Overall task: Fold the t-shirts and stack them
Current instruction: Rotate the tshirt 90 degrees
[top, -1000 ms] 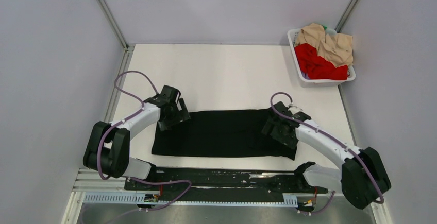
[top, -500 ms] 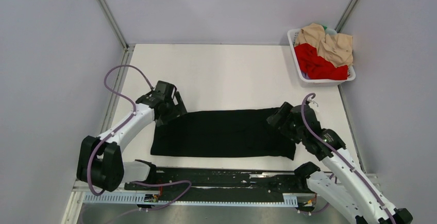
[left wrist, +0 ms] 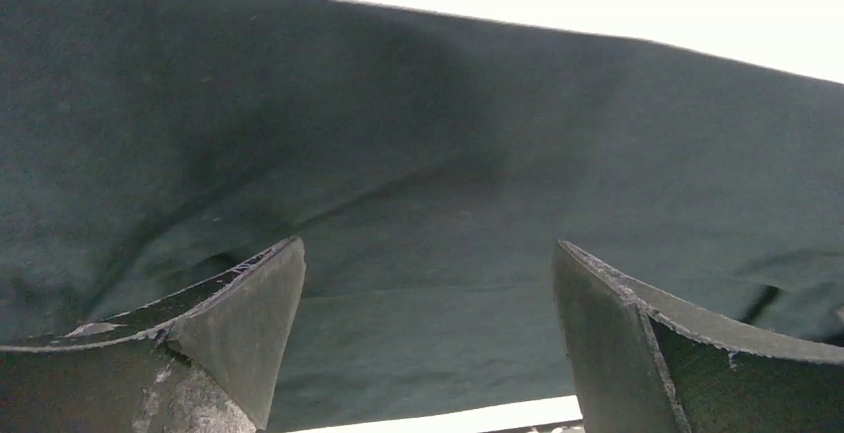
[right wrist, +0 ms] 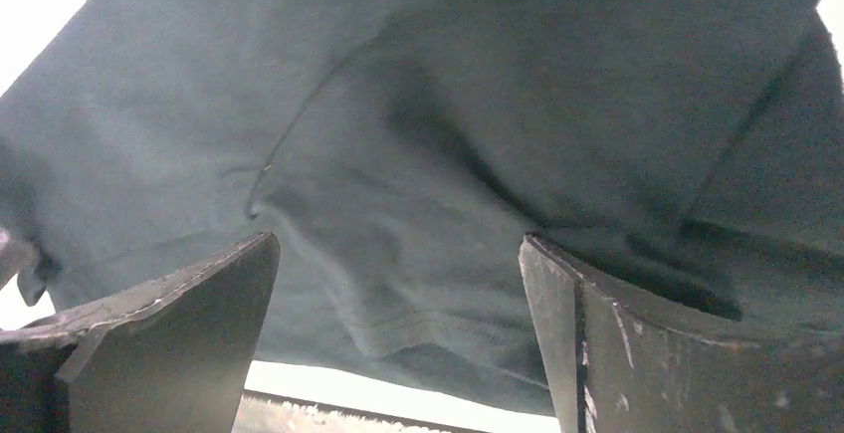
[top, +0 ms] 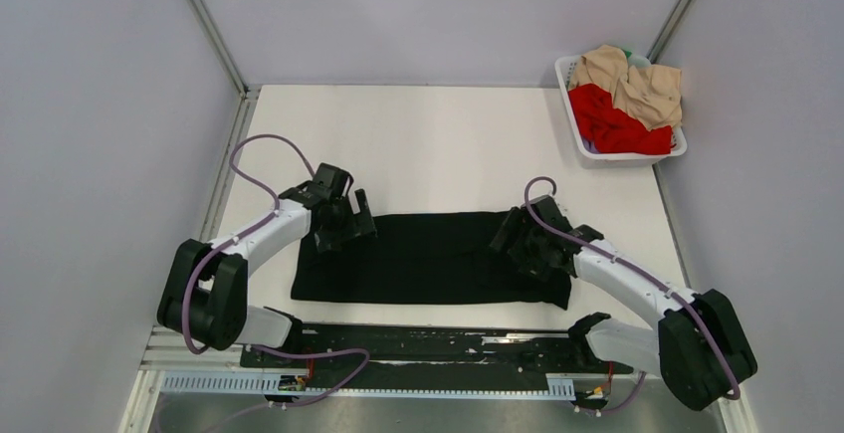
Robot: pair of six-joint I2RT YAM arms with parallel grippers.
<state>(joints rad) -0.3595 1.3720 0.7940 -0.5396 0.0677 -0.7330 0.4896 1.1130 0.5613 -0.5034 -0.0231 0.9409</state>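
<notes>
**Top external view.** The black t-shirt (top: 433,257) is laid flat as a long band across the near half of the table (top: 448,134), between the two arms. The left gripper (top: 343,224) is poised over its left end and the right gripper (top: 518,239) over its right end. Both are released and nothing is grasped. The left end is nearly square, while the right end is cut off on a slant. A fold carried from both ends is therefore likely to be skewed unless the edges are matched. If the arms are moved unevenly, the band can be dragged or bunched. The red t-shirt (top: 609,126) and the beige t-shirt (top: 637,83) are crumpled in the basket (top: 625,155) at the far right corner, well apart from the work.

**Left wrist view.** The jaws are spread wide, and dark cloth is seen between and beyond them, with white table past its edges. A shallow ripple is seen near the left finger (left wrist: 234,324). If the jaws are closed here, away from an edge, a hump of cloth may be pinched, or only the top layer lifted.

**Right wrist view.** The jaws are likewise spread and empty. A seam and a stitched hem (right wrist: 388,338) are seen, and layers appear to be overlapped at the right. A single layer may be caught there, in which case the fold beneath would be pulled open.
</notes>
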